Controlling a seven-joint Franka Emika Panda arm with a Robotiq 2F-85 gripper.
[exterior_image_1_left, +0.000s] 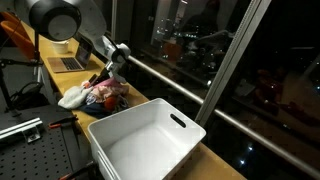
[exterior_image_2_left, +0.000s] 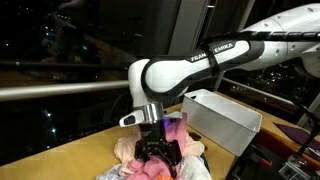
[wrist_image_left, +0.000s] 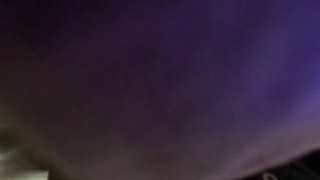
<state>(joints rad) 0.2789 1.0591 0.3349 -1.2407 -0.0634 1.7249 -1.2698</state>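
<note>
White bin (exterior_image_1_left: 140, 145) stands at the counter's (exterior_image_2_left: 60, 155) end, with the clothes pile (exterior_image_1_left: 100, 97) just beside it along the window edge and the gripper (exterior_image_2_left: 160, 152) sunk into the pile, its fingers wide open.

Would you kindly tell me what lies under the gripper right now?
A pile of clothes, pink, purple and white, lies on the table under the gripper. Its fingertips are buried in the cloth, and the wrist view shows only purple blur.
</note>
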